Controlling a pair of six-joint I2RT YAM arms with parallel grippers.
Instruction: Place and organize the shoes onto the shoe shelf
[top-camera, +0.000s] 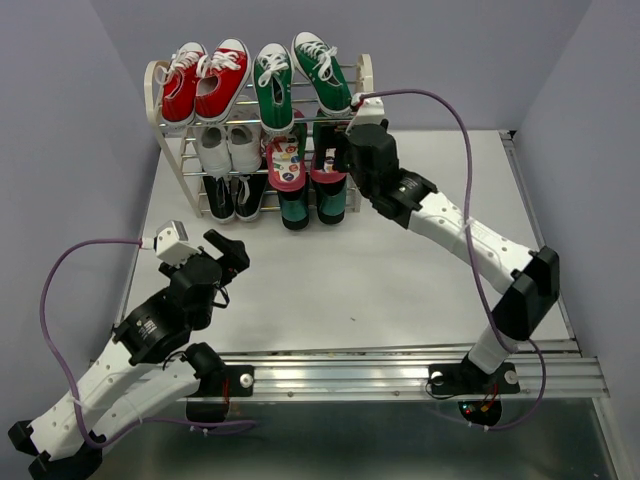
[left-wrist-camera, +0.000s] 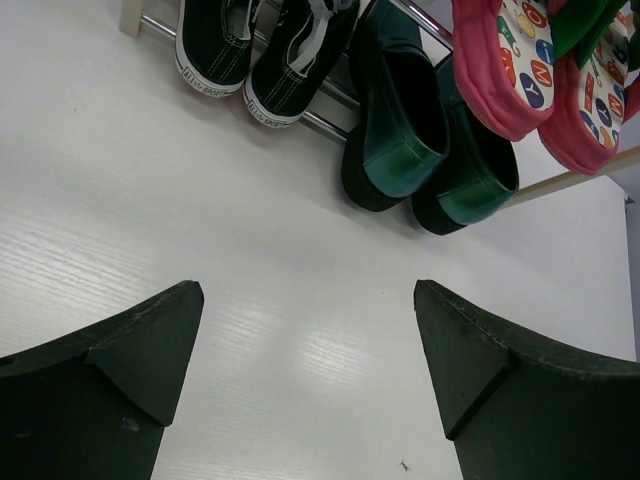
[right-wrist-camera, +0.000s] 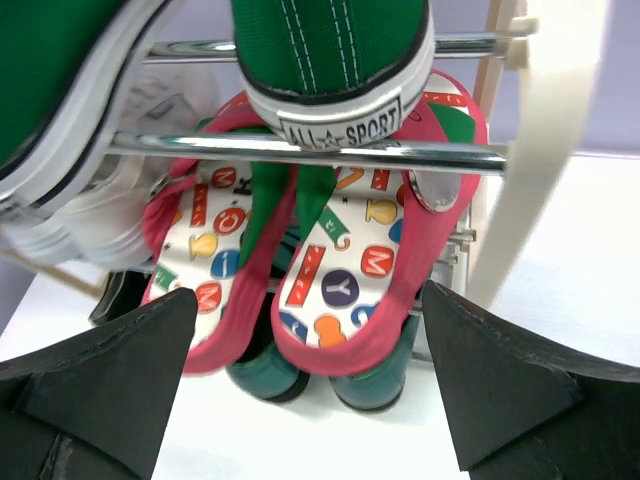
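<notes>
Right fingers (right-wrist-camera: 100, 385) were spread wide with nothing held, tips up close to the front of the shelf (right-wrist-camera: 533, 155) at its right end. The flip-flops (right-wrist-camera: 340, 275) sat straight ahead in the gap between the tips, side by side and touching on the middle tier, tilted, with printed soles facing the fingers and heels hanging over the front rod. One of the green sneakers (top-camera: 322, 72) was just above the fingers on the top tier, heel poking out over the rod; its mate lay beside it to the left. The loafers (left-wrist-camera: 400, 130) were below the flip-flops on the bottom tier, heels out; only their backs showed past the flip-flops in the right wrist view. Left fingers (left-wrist-camera: 105, 385) were also wide open and empty, hovering over bare tabletop (top-camera: 350, 290) well back from the shelf. The loafers were ahead of them, toward the right tip, as a close pair tipped heel-down at the tabletop; black sneakers (left-wrist-camera: 215, 45) were ahead to the left on the same tier. Red sneakers (top-camera: 205, 80) filled the left half of the top tier and white sneakers (top-camera: 228, 148) the left of the middle. All three task pairs were on the right half of the shelf, one pair per tier. No shoes lay loose on the tabletop.
</notes>
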